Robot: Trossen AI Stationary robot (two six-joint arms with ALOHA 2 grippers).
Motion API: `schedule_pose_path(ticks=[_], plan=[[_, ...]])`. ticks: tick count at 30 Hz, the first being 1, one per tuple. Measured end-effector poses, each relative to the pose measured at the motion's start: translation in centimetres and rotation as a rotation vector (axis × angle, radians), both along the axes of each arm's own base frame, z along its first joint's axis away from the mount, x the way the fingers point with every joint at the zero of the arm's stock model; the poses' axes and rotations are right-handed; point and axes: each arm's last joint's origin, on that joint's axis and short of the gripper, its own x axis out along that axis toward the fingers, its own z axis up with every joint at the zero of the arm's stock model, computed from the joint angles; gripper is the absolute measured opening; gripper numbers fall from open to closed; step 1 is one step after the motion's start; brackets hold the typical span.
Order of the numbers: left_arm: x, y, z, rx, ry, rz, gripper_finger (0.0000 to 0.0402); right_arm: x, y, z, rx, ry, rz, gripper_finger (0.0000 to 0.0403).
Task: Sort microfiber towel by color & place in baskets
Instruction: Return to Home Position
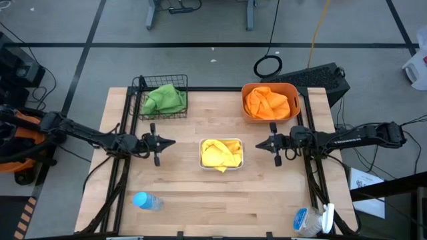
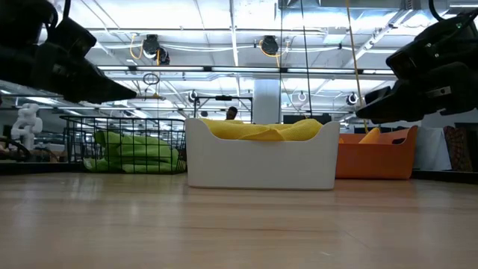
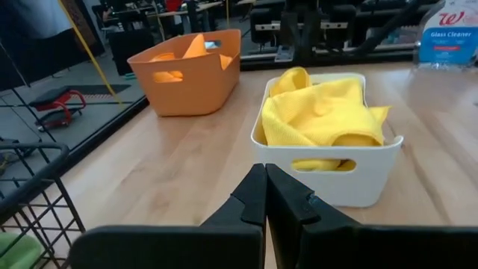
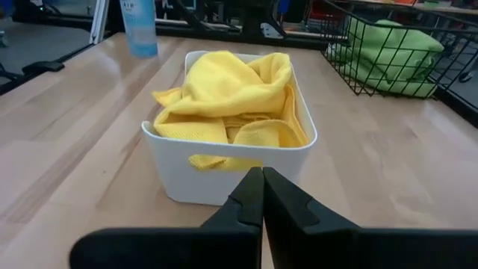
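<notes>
Three containers, three towel heaps, two grippers, two bottles. At far left, one black wire basket (image 1: pixel 143 83) holding the green microfiber towels (image 1: pixel 164 99); cannot tell how many cloths per heap. Nearer the table's front, left gripper (image 1: pixel 172 142), fingers pressed together, pinching nothing. In the middle, between both grippers, one white tray (image 1: pixel 201 155) filled with yellow towels (image 1: pixel 220 153), apart from either fingertip. Then right gripper (image 1: pixel 259 143), also pressed together and empty, pointing at the tray. Beyond it, one orange tub (image 1: pixel 295 93) with orange towels (image 1: pixel 268 101). Along the near edge, a blue bottle (image 1: pixel 147 201) left, a glass cleaner bottle (image 1: pixel 311 220) right.
</notes>
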Motion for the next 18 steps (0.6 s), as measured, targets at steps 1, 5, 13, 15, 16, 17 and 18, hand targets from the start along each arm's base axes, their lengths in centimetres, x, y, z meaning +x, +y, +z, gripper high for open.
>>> schedule_pose_path(ticks=[1,5,13,15,16,17,18], plan=[[-0.1,0.0,0.0,0.002,0.006,0.000,0.0006,0.0,0.0,0.0,0.001,0.004,0.001,0.0000],[-0.5,0.1,0.0,0.002,0.015,0.007,0.0006,-0.1,0.1,-0.2,-0.001,0.020,0.036,0.0000],[-1.2,0.4,0.3,-0.003,-0.012,0.046,0.0006,-0.9,-0.7,0.2,0.027,0.015,-0.023,0.0000],[-1.4,0.5,0.3,-0.005,-0.013,0.061,0.0006,-1.1,-0.8,0.3,0.069,0.011,-0.046,0.0000],[-1.6,0.6,0.3,-0.007,-0.012,0.075,0.0006,-1.3,-0.8,0.4,0.090,0.010,-0.054,0.0000],[-1.7,0.6,0.3,-0.011,-0.013,0.091,0.0006,-1.4,-0.7,0.4,0.107,0.010,-0.057,0.0000],[-1.8,0.7,0.3,-0.013,-0.012,0.106,0.0006,-1.5,-0.7,0.4,0.121,0.015,-0.058,0.0000]])
